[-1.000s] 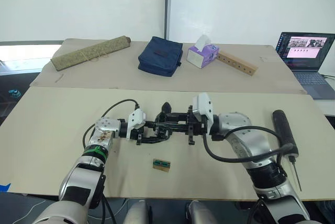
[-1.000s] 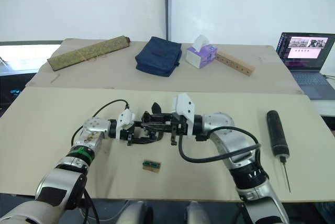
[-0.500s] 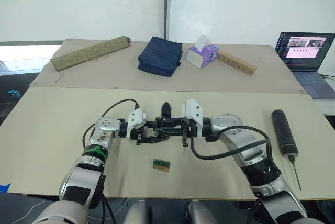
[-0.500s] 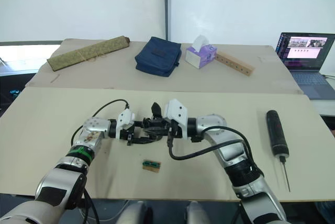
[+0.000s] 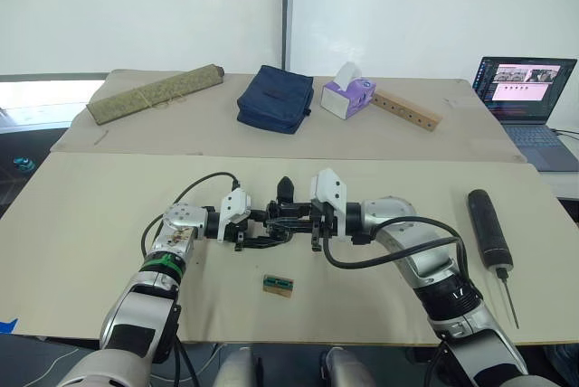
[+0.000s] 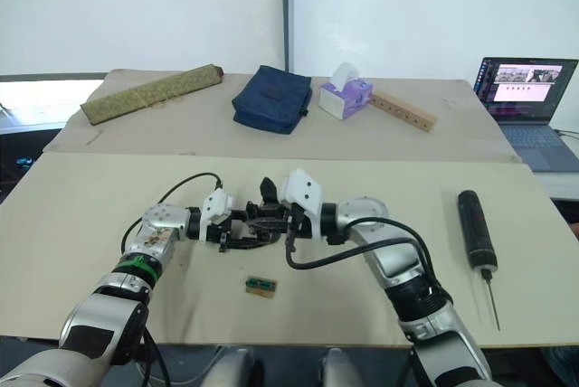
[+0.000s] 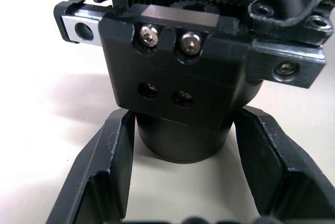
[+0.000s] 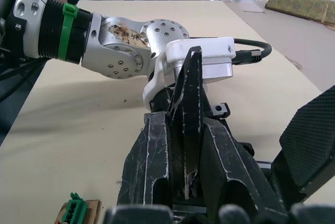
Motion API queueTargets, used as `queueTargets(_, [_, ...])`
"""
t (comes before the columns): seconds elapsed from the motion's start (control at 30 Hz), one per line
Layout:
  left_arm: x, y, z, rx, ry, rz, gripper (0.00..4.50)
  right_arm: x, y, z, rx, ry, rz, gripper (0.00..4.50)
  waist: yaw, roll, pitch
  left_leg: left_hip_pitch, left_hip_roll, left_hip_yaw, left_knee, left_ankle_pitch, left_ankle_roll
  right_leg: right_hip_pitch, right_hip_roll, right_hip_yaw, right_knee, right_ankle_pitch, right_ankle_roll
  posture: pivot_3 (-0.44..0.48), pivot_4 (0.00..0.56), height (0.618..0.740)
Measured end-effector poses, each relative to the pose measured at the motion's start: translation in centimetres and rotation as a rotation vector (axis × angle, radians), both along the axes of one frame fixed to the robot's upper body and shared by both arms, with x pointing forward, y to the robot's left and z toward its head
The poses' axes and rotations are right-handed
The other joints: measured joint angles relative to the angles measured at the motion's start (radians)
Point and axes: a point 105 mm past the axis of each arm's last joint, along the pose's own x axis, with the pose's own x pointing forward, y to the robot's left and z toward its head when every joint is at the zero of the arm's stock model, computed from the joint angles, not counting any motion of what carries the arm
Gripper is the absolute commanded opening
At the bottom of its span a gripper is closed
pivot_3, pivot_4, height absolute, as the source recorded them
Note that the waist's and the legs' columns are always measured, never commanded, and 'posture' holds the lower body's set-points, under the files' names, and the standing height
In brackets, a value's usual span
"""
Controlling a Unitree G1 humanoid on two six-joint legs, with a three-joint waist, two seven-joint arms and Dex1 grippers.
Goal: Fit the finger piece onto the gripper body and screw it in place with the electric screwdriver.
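Observation:
My left gripper [image 5: 246,227] is shut on the round motor end of the gripper body [image 5: 274,219], holding it just over the table's middle. In the left wrist view its fingers [image 7: 112,156] flank that round end [image 7: 180,145]. The body's pointed black finger [image 5: 285,188] sticks out on the far side. My right gripper [image 5: 306,221] meets it from the right, shut on the finger piece [image 8: 191,82], a thin black wedge whose tip points at the gripper body. The electric screwdriver [image 5: 487,227] lies on the table at the far right, bit toward me, well away from both grippers.
A small green-and-tan block [image 5: 279,285] lies just in front of the grippers. On the far table are a rolled mat [image 5: 156,90], a blue bag [image 5: 276,98], a tissue box [image 5: 348,96], a wooden bar [image 5: 407,109] and a laptop [image 5: 525,89].
My right arm has moved left, bringing the finger piece up against the gripper body held by the left gripper. The left gripper and the screwdriver have stayed put.

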Motion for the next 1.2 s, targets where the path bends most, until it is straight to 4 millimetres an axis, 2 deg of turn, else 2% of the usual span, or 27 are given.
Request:
queueTargets(0.67, [-0.2, 0.4, -0.2, 0.012, 0.001, 0.001, 2.31, -0.3, 0.3, -1.0, 0.068, 0.151, -0.064, 0.33, -0.010, 0.001, -0.006, 0.001, 0.000, 0.000, -0.001, -0.001, 0.001, 0.001, 0.000, 0.000, 0.000, -0.001, 0.000, 0.000, 0.150, 0.740])
queueTargets(1.2, [-0.3, 0.7, -0.3, 0.018, 0.009, 0.010, 2.31, -0.2, 0.7, -1.0, 0.019, 0.089, -0.027, 0.33, -0.019, 0.001, -0.010, 0.003, 0.001, 0.000, -0.002, -0.001, 0.001, 0.001, 0.000, 0.000, 0.000, -0.001, -0.001, 0.000, 0.150, 0.740])
